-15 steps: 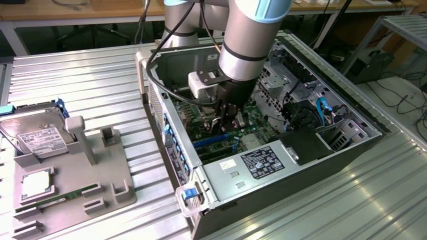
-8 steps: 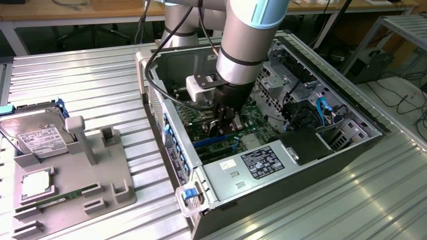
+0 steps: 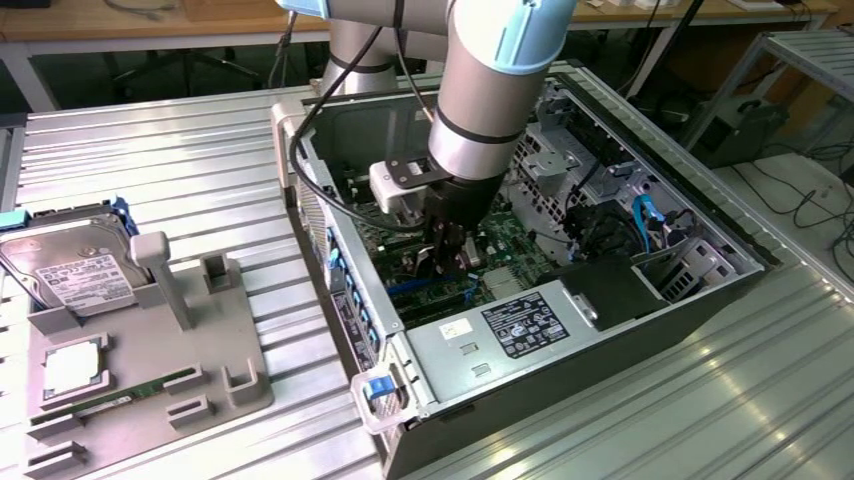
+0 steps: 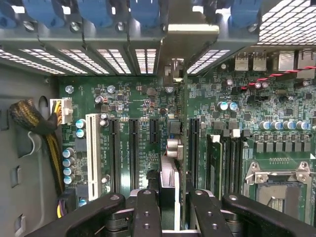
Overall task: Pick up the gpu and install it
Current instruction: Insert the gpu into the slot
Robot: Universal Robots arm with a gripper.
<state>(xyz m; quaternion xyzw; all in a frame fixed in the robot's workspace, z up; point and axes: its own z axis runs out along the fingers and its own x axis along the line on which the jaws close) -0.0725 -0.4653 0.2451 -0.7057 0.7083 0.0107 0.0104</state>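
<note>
Wrist cam up close: gripper point(image 4: 168, 207) fingers point(image 4: 146, 212) pinching the gpu point(image 4: 170, 163), card seen edge-on, upright, between the black pads. Just past it the green motherboard point(image 4: 133, 98), black expansion slots point(image 4: 133, 153) either side, white slot point(image 4: 92, 148) further over. Gpu's metal bracket point(image 4: 192, 29) reaches to the rear slot grille.

Exterior view: arm point(image 3: 487, 90) plunged into the open pc case point(image 3: 534, 350), gripper point(image 3: 447, 255) low over the board. Well apart on the exterior view's left, grey tray point(image 3: 200, 350) w/ hard drive point(image 3: 74, 270).

labels present, no text legible
</note>
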